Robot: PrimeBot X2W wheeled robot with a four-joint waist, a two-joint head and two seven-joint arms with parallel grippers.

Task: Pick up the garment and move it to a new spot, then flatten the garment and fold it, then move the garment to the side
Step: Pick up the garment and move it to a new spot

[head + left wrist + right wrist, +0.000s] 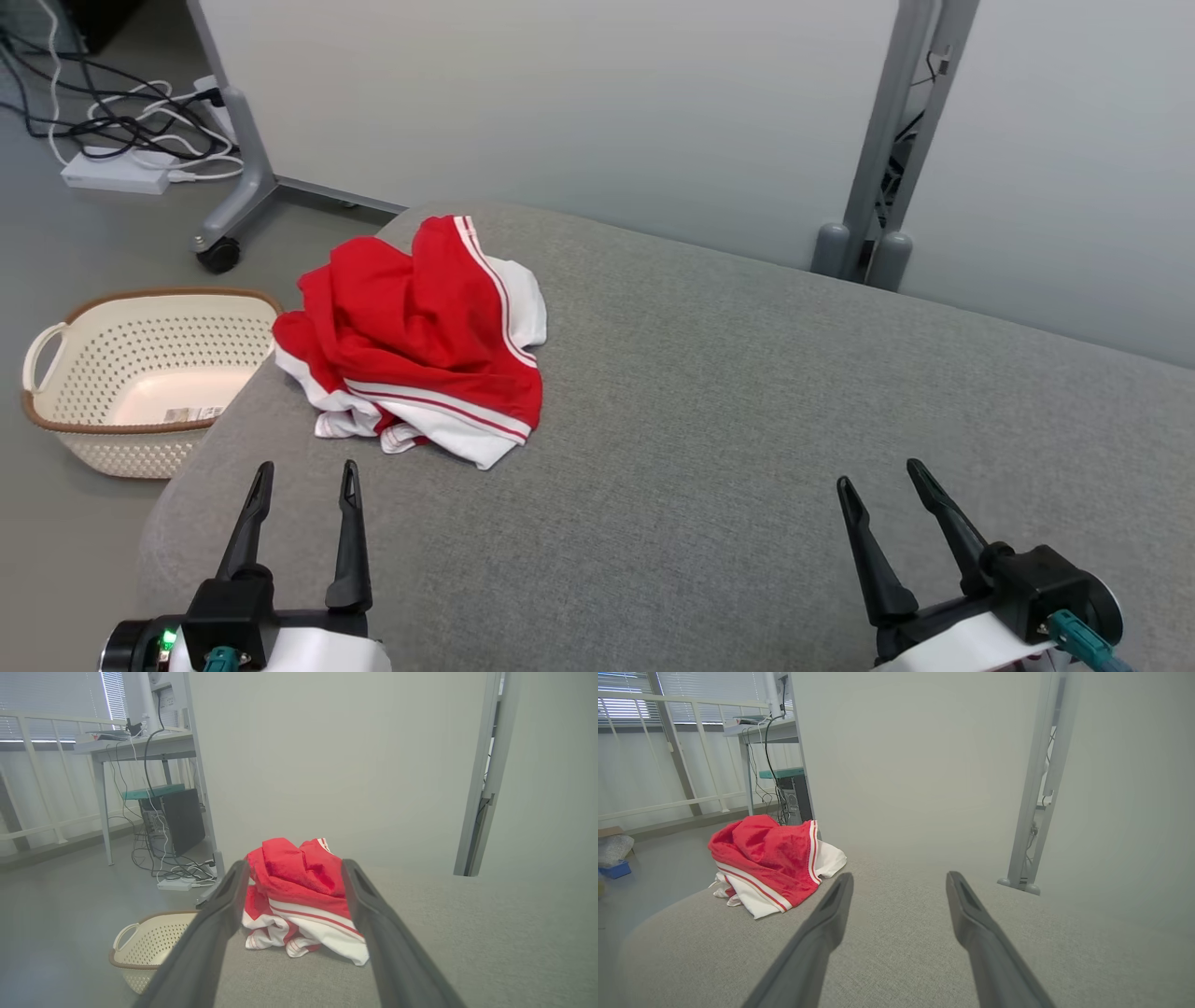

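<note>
Head view: a crumpled red-and-white fabric garment (420, 327) is seen at 10 o'clock on the grey upholstered surface (728, 420), untouched. The left gripper (308, 467) at 7 o'clock and the right gripper (879, 472) at 5 o'clock are held with fingers released, empty.

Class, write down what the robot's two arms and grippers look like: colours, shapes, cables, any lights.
The left gripper and right gripper each have two long, black, tapering fingers mounted on a black block. Behind these sit white wrist shells, each with a teal connector. The left wrist also shows a small green light.
</note>
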